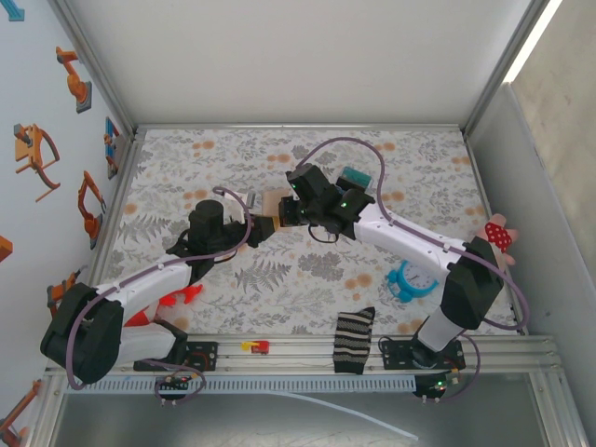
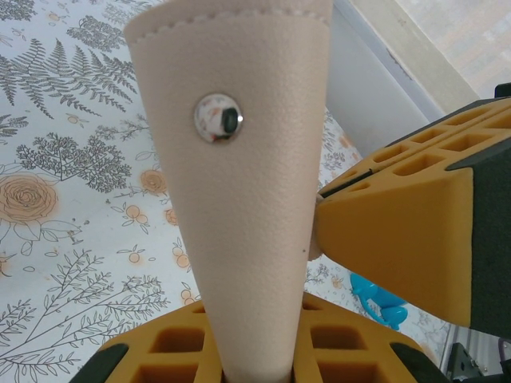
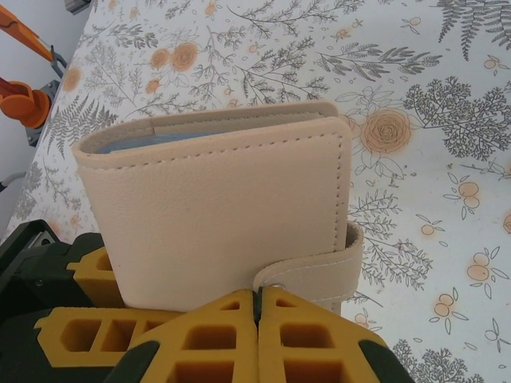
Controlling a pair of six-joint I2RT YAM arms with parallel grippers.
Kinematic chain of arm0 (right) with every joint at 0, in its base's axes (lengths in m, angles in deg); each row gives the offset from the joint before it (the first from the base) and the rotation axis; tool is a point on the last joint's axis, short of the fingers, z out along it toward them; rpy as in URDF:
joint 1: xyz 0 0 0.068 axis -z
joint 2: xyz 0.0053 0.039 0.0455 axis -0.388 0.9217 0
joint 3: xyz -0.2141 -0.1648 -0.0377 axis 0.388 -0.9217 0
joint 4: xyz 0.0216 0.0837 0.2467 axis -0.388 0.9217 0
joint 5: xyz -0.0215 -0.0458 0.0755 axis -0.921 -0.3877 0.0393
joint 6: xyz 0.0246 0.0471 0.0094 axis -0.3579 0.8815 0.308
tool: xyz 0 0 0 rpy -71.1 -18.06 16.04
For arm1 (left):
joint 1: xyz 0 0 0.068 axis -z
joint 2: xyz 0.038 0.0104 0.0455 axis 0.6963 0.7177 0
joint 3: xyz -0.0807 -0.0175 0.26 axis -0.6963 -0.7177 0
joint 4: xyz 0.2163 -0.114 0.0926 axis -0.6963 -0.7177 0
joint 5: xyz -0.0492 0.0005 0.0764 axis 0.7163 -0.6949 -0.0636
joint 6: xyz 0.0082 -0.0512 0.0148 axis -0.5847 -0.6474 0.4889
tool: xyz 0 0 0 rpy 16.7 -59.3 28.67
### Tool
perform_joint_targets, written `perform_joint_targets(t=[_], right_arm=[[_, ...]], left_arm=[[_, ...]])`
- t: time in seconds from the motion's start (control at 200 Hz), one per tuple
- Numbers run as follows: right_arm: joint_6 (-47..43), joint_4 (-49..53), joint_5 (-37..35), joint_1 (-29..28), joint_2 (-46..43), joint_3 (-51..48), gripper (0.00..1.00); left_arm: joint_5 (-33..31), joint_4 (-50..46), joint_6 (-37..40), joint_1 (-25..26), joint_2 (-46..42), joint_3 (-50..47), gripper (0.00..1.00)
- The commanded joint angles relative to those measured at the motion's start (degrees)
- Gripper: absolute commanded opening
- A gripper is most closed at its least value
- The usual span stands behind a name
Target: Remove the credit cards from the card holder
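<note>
Above the table [image 1: 279,149], left claw [image 2: 255,355] and right claw [image 3: 257,311] meet, each pinching the card holder [image 3: 223,215].

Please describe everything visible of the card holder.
The card holder is a small tan leather-like wallet with stitched edges, closed, light blue showing inside at one edge. A strap wraps round one side; a metal snap sits on one face. It is off the table: the left gripper clamps one edge, the right gripper pinches the strap.
</note>
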Motion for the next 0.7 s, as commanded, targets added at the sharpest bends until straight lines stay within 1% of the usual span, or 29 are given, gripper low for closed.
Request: perform_joint_targets(t=[0.0, 0.696], right_arm=[[-0.7, 0.9, -2.1, 0.3, 0.1, 0.9, 0.0], [-1.7, 1.1, -5.2, 0.4, -2.6, -0.9, 0.0]], left_arm=[[1.6, 3.9, -0.1, 0.2, -1.4, 1.0, 0.0], [1.7, 4.1, 0.2, 0.2, -1.4, 0.7, 0.0]])
